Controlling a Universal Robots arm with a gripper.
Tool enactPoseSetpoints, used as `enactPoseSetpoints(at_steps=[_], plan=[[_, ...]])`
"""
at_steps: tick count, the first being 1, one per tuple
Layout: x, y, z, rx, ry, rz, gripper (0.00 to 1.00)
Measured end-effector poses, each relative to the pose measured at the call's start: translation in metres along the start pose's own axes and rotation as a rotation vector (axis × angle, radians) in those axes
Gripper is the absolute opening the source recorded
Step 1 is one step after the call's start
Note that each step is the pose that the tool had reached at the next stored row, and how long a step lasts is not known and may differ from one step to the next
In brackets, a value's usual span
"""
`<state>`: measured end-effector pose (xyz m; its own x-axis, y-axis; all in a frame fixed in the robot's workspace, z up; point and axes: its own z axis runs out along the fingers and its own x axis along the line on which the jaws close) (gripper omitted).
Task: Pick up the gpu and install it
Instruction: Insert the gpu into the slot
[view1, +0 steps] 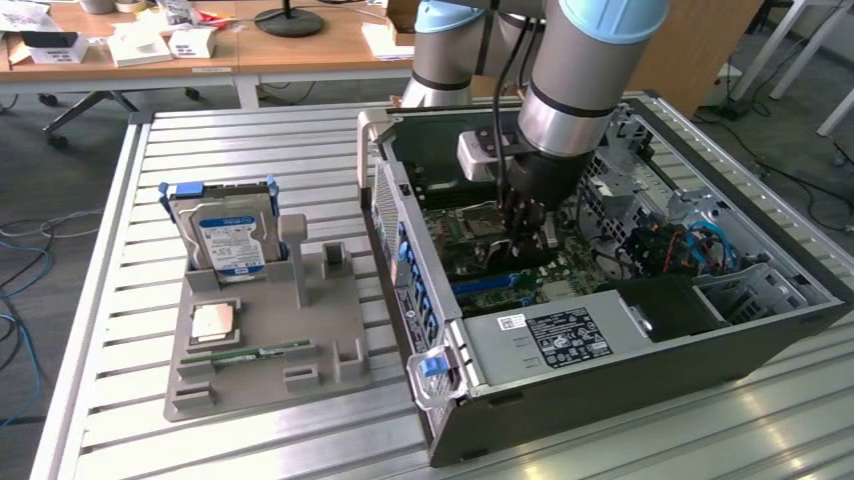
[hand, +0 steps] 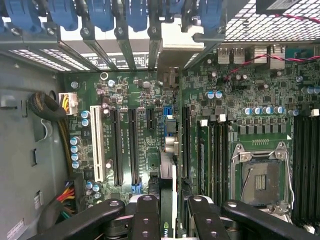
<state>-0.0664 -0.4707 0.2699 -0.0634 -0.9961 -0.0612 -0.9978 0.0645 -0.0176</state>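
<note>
While the arm is reached down into the open computer case, the gpu is held edge-on in the gripper, whose dark fingers are closed against the card's two faces. The card is carried directly below the wrist and low over the motherboard, so nothing is left to be reached for: the thing of the task lies in the hand itself. Its long axis is seen running away from the fingers toward the case's rear wall, where the blue slot retainers are lined up, and it is set parallel to the long black expansion slots just beside it. A pale metal bracket is made out at the far end, near that rear wall. Whether the lower edge is already touching a slot cannot be told, since the card is viewed from straight above. Well apart on the grey tray, the hard drive is left standing upright.
</note>
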Motion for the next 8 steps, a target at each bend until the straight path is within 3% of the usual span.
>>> enactPoseSetpoints(at_steps=[8], plan=[[0.0003, 0.0036, 0.0005, 0.0, 0.0008, 0.0, 0.26]])
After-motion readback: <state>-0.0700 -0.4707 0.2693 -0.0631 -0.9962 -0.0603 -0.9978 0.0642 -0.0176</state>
